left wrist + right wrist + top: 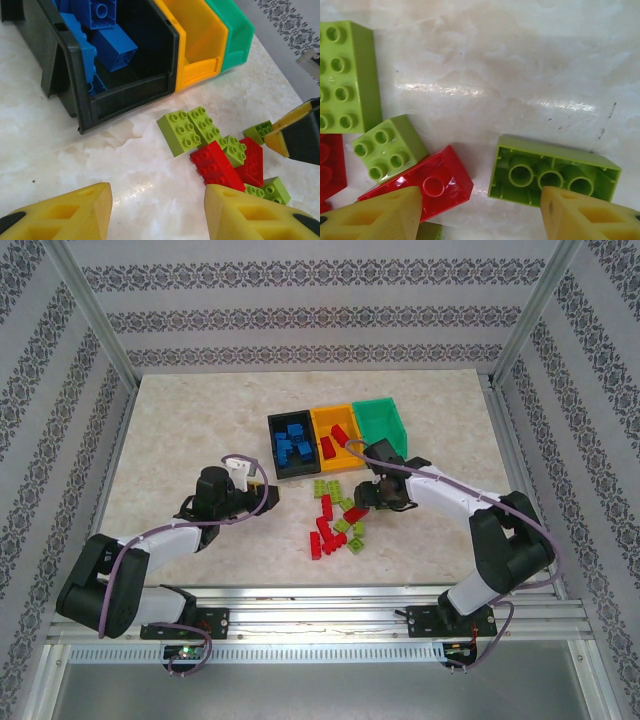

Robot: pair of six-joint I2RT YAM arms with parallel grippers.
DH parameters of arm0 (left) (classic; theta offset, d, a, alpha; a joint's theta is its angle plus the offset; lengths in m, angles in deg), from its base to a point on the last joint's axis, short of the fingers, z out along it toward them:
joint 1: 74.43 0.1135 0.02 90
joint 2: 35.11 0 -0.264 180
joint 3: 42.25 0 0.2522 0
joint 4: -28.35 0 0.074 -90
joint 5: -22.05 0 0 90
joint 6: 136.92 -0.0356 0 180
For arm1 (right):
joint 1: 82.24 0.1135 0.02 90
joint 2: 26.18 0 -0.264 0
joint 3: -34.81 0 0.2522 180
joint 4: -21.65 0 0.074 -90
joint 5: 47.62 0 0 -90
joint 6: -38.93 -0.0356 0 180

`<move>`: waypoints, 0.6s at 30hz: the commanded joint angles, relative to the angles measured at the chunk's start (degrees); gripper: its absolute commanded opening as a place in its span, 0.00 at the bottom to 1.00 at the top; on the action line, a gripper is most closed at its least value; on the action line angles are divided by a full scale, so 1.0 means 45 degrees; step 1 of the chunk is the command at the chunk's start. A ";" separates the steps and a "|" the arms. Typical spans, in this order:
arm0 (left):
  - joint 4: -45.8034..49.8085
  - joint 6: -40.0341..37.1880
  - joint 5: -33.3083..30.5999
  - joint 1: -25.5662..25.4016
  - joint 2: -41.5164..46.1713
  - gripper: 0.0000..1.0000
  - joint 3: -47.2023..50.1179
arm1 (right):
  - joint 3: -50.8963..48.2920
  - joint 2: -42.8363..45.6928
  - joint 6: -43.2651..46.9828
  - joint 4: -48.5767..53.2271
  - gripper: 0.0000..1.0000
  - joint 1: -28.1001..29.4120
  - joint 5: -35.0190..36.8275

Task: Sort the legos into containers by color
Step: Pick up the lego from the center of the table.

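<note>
Marble table (180, 440), black bin (274, 450) of blue bricks (293, 445), orange bin (332, 411) of red bricks (328, 446), left fingers (55, 215) and right fingers (375, 215) spread

Three bins: one black bin (272, 445), one orange bin (330, 410), one green bin (380, 425). Orange bin holds two red bricks (328, 447). The blue bricks (293, 443) are heaped and cannot be counted. The tabletop (200, 420) carries about a dozen loose bricks (326, 506).

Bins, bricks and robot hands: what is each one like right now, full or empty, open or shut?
black bin: holds blue bricks
orange-yellow bin: holds a few red bricks
green bin: no bricks visible inside
loose red and lime bricks: lying unsorted
long lime brick: upside down, hollow side up
left gripper: open, empty
right gripper: open, empty
</note>
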 commanded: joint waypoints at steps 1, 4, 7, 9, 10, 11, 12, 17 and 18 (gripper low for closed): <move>-0.0730 0.0225 0.0456 0.0025 -0.0177 0.52 -0.0054 | 0.0488 -0.0121 0.0245 -0.0406 0.65 0.0022 -0.0609; -0.0729 0.0239 0.0601 -0.0009 -0.0308 0.52 -0.0127 | 0.0939 -0.0701 0.0189 -0.1016 0.65 0.0309 -0.1481; -0.0729 0.0229 0.0583 -0.0014 -0.0440 0.52 -0.0170 | 0.1742 -0.1651 0.0131 -0.1064 0.65 0.0750 -0.1434; -0.0731 0.0237 0.0636 -0.0040 -0.0443 0.52 -0.0199 | 0.2175 -0.2153 0.0139 -0.0868 0.64 0.0949 -0.1377; -0.0710 0.0224 0.0639 -0.0037 -0.0404 0.52 -0.0182 | 0.2286 -0.2278 0.0147 -0.0686 0.64 0.0984 -0.1275; -0.0638 0.0199 0.0589 -0.0025 -0.0339 0.52 -0.0180 | 0.2308 -0.2296 0.0141 -0.0472 0.64 0.1029 -0.1116; -0.0560 0.0152 0.0517 -0.0035 -0.0240 0.52 -0.0170 | 0.2203 -0.2188 0.0124 -0.0281 0.64 0.1045 -0.0895; -0.0435 0.0141 0.0485 -0.0041 -0.0032 0.52 -0.0135 | 0.0602 -0.0547 -0.0242 0.0088 0.64 0.1051 -0.0190; -0.0472 0.0142 0.0456 -0.0027 -0.0040 0.52 -0.0138 | 0.0287 -0.0214 -0.0404 0.0136 0.65 0.1050 -0.0265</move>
